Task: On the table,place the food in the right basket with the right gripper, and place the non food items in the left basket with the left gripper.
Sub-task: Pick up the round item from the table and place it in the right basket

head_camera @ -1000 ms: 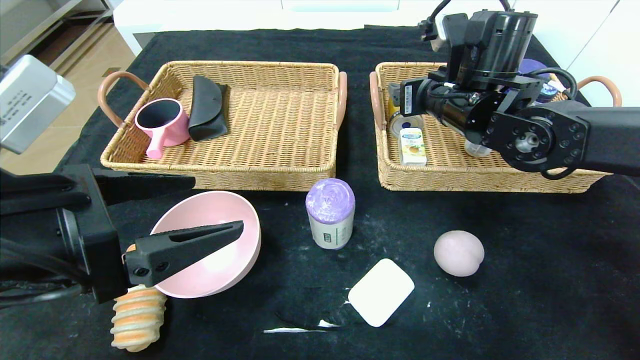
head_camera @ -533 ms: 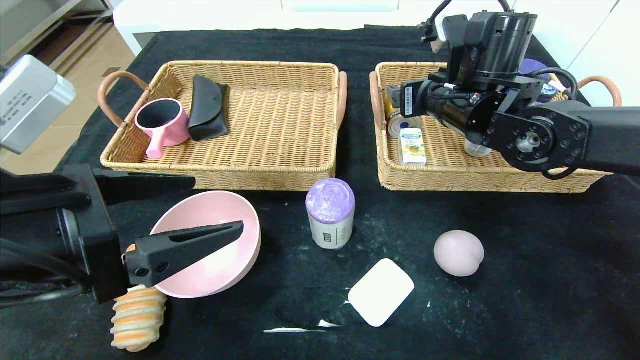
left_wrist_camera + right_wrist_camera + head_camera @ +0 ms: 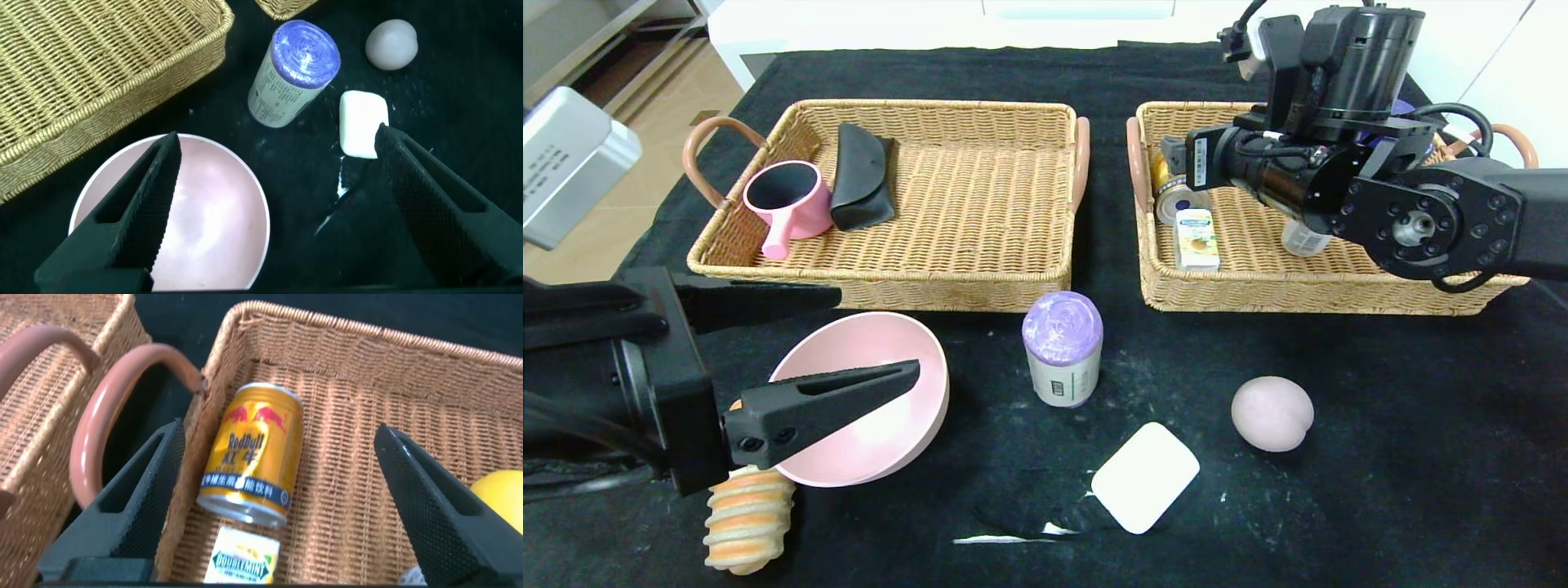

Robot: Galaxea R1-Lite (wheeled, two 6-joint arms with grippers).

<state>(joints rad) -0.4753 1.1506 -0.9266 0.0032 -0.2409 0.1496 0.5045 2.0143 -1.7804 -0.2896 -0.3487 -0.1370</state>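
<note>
My right gripper [image 3: 1176, 163] hangs open over the left part of the right basket [image 3: 1258, 298], holding nothing. Below its jaws a gold drink can [image 3: 249, 453] lies on its side beside a gum pack [image 3: 243, 559]. At the front left my left gripper [image 3: 879, 333] stands open above a pink bowl [image 3: 874, 408], one finger over its middle. On the table are a purple-topped roll [image 3: 1062, 347], a white block [image 3: 1145, 476], a pinkish round fruit [image 3: 1272, 412] and a spiral bread [image 3: 745, 518]. The left basket [image 3: 931, 278] holds a pink cup [image 3: 788, 200] and a black pouch [image 3: 862, 175].
A yellow fruit [image 3: 498, 498] and a clear bottle [image 3: 1303, 239] also lie in the right basket, partly behind the right arm. Both baskets have brown handles at their ends. A white scrap [image 3: 1013, 536] lies near the table's front edge.
The right arm has risen and shifted slightly right over the right basket, and its jaws have spread a little wider. The left arm and the table's things have not moved.
</note>
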